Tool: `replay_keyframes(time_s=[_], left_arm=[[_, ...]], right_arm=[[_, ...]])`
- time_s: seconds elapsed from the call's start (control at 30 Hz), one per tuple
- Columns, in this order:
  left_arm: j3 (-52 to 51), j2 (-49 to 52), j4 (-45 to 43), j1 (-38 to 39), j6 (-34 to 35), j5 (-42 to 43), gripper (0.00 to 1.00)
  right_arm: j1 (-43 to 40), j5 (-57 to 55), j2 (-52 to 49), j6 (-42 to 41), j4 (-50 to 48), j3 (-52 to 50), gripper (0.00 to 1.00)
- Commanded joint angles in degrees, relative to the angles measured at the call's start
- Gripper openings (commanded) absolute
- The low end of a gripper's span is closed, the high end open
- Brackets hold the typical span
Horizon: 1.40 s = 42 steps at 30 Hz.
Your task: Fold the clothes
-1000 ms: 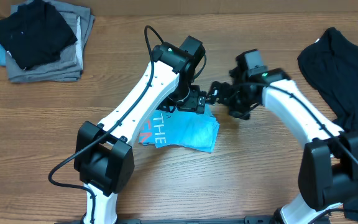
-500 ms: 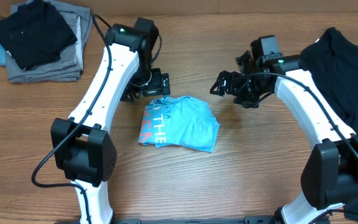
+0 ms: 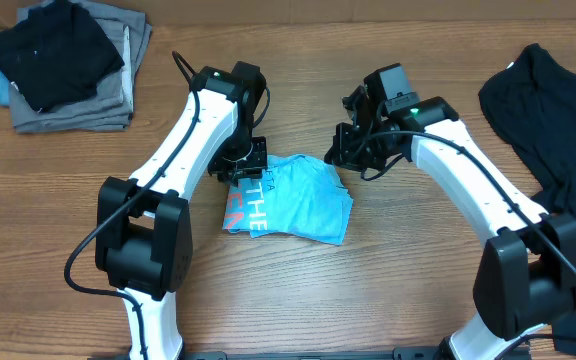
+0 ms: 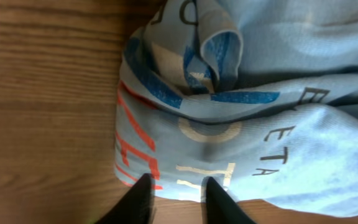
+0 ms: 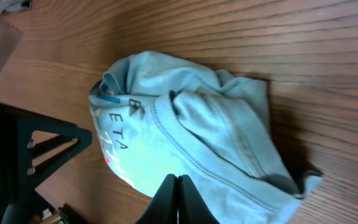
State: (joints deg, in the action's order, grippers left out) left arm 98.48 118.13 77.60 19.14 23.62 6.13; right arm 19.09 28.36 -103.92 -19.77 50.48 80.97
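The left claw (image 4: 176, 182), wide a moment ago, has narrowed over the lettered edge of the light blue cotton T-shirt (image 3: 303, 205); whether it pinches cloth we cannot tell. The right claw (image 5: 178, 182) has pressed together, apparently empty, at the opposite side. We read their return as another fold beginning. The shirt lies rumpled and unevenly bundled mid-way across the brown wooden surface (image 3: 398, 280), clear of every edge.
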Motion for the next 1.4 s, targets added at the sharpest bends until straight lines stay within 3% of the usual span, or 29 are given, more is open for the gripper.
replay_keyframes(time_s=[0.0, 0.13, 0.37, 0.47, 0.6, 0.63, 0.73, 0.93, 1.17, 1.37], left_arm=[[-1.9, 0.3, -1.8, -0.5, -0.1, 3.1, 0.14], [-4.7, 0.3, -5.8, -0.3, -0.5, 6.6, 0.09], [-11.5, 0.4, -13.6, -1.8, -0.9, 3.8, 0.08], [-15.1, 0.4, -16.8, -3.1, -0.9, 0.8, 0.11], [-18.3, 0.4, -18.3, -5.6, -1.1, -1.5, 0.24], [-18.3, 0.4, -18.2, -6.1, -1.1, -2.6, 0.29], [-17.3, 0.3, -16.4, -7.6, -1.1, -3.1, 0.29], [-8.0, 0.2, -6.6, -8.6, -1.1, -3.4, 0.12], [3.8, -0.2, 3.2, -6.9, -0.7, -2.7, 0.15], [3.1, -0.2, 4.2, -3.1, -0.9, 2.7, 0.17]], right_arm=[[1.3, 3.6, -2.9, -0.4, -1.2, -0.3, 0.04], [1.8, 11.0, -7.8, -0.3, -2.4, -0.3, 0.04], [0.4, 11.7, -15.0, 1.0, -1.3, -0.3, 0.04], [-1.4, 9.9, -16.7, 1.6, -0.9, -0.3, 0.04], [-4.4, 2.7, -16.7, 1.5, 1.5, -0.3, 0.04], [-4.9, 0.8, -16.7, 1.5, 2.2, -0.3, 0.04], [-6.2, -3.4, -16.5, 0.2, 3.7, -0.2, 0.04], [-7.3, -3.5, -13.5, 0.2, 8.0, 3.3, 0.04], [-6.4, -3.3, -2.4, 0.1, 10.3, 5.9, 0.04], [-3.0, -0.4, -0.3, 2.9, 12.9, 4.9, 0.04]])
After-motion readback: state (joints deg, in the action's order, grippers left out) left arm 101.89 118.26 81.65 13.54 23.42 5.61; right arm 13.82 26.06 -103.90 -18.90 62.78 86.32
